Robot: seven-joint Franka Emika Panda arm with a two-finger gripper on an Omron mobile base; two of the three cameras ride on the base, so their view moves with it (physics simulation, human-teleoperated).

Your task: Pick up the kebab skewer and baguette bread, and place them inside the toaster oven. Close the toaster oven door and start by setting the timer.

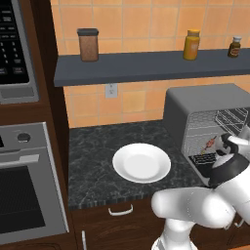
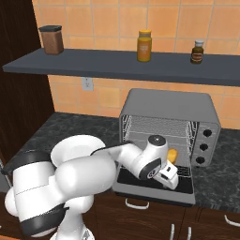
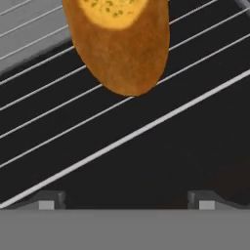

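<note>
Now: claw point(image 3: 126, 205) open, empty | baguette bread point(image 3: 119, 44) on toaster oven point(image 2: 168, 105) rack | no writing legible

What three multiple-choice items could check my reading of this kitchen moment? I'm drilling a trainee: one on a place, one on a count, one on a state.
1. Where does the baguette bread lie?
A. on the white plate
B. on the wire rack of the toaster oven
C. on the shelf

2. How many containers stand on the shelf?
A. three
B. one
C. five

3. How does the toaster oven door stand?
A. shut
B. folded down open
C. taken off

Answers: B, the loaf rests on the rack bars in the hand view; A, a jar and two bottles; B, the panel lies flat before the open cavity.
</note>
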